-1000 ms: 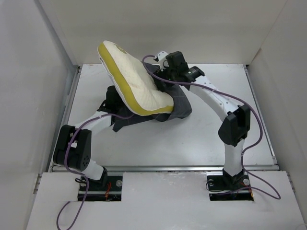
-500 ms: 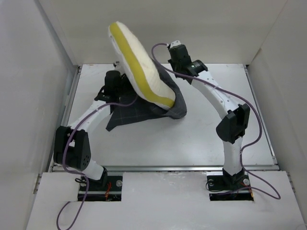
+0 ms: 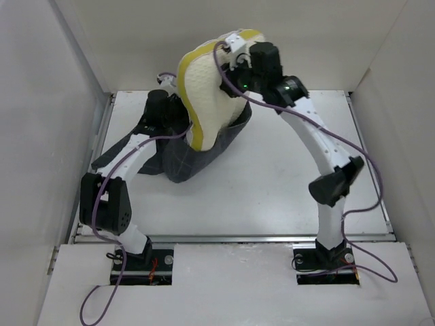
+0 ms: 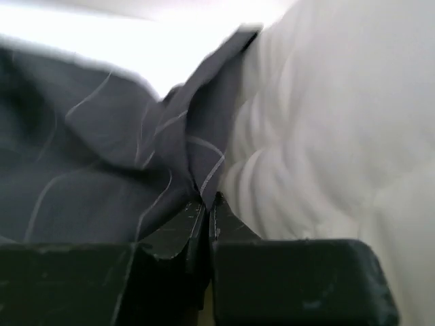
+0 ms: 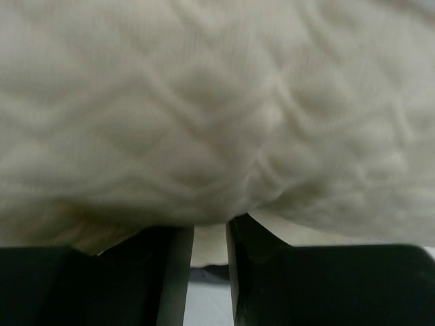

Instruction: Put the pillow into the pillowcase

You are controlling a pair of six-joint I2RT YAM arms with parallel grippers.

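Note:
The cream pillow [image 3: 204, 95] with its yellow edge band stands nearly upright at the back of the table, its lower end inside the mouth of the dark grid-patterned pillowcase [image 3: 194, 156]. My right gripper [image 3: 232, 66] is at the pillow's upper part; in the right wrist view the pillow [image 5: 204, 102] fills the frame just above my right gripper's narrowly spaced fingers. My left gripper [image 3: 177, 125] is at the pillowcase's mouth. In the left wrist view it [image 4: 207, 198] is shut on the pillowcase [image 4: 88, 163] hem, beside the pillow [image 4: 326, 136].
White walls [image 3: 61, 102] close in the left, back and right of the white table [image 3: 285, 190]. The right arm [image 3: 326, 156] arches high over the right half. Purple cables [image 3: 367, 183] loop beside both arms.
The right gripper has risen, and the pillow has tipped from lying slanted to nearly upright. The pillowcase has bunched up round its lower end. The left gripper has kept its hold on the hem.

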